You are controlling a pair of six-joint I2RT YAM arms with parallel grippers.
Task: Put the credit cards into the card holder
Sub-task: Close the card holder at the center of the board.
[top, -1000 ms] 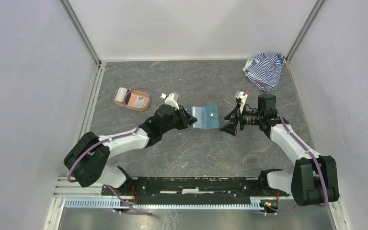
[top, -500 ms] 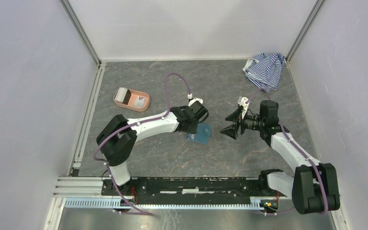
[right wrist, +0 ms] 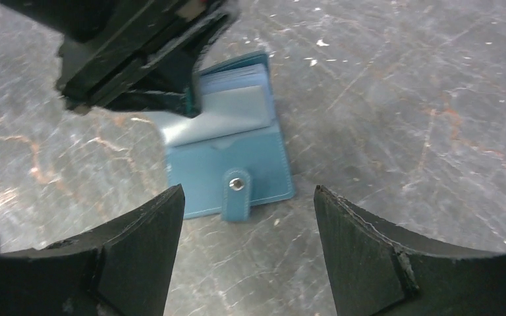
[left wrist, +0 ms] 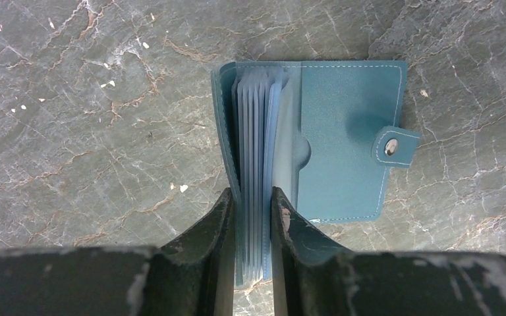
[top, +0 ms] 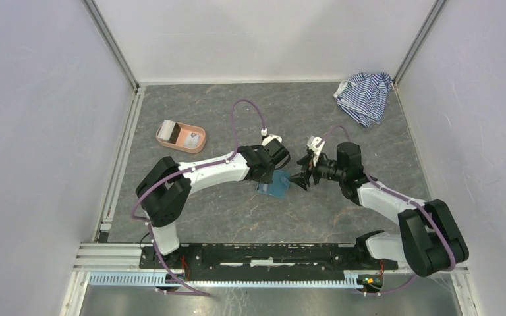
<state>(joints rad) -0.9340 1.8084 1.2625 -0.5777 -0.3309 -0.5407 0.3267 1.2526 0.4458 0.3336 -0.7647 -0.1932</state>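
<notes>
Nearer now, right jaws gape empty beside card holder pinched by left jaws.

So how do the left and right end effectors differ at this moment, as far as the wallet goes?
The left end effector is shut on the wallet's inner sleeves; the right end effector stands wide open and holds nothing. The left touches the wallet; the right faces its flap with the snap tab from the other side. Both are black, two-fingered and close to the wallet.
</notes>
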